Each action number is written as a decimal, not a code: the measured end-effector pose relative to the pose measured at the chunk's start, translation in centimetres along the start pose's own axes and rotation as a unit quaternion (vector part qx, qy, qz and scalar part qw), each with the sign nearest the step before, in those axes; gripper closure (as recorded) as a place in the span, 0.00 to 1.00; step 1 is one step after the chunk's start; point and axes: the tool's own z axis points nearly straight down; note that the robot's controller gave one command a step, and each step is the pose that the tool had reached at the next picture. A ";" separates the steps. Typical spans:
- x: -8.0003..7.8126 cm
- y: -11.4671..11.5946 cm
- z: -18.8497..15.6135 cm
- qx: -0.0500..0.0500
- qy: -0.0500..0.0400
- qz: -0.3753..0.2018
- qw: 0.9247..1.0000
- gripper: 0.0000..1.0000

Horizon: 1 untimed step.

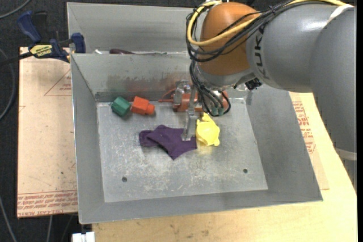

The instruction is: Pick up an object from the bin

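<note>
My gripper (189, 127) hangs low in the middle of the bin, under the arm's orange cover. Its tip comes down at the right end of a crumpled purple cloth (166, 140), right beside a lumpy yellow thing (207, 132). It stands between the two, and whether it touches either I cannot tell. The cloth lies flat on the bin floor and spreads out to the left. Nothing shows as lifted off the floor.
A green block (120, 106) and an orange block (143, 106) lie side by side near the bin's back left wall. The arm and its cables reach in from the right and hide the back right part of the bin.
</note>
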 end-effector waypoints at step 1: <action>-0.2 0.0 -0.5 0.000 -0.004 0.001 1.000 0.00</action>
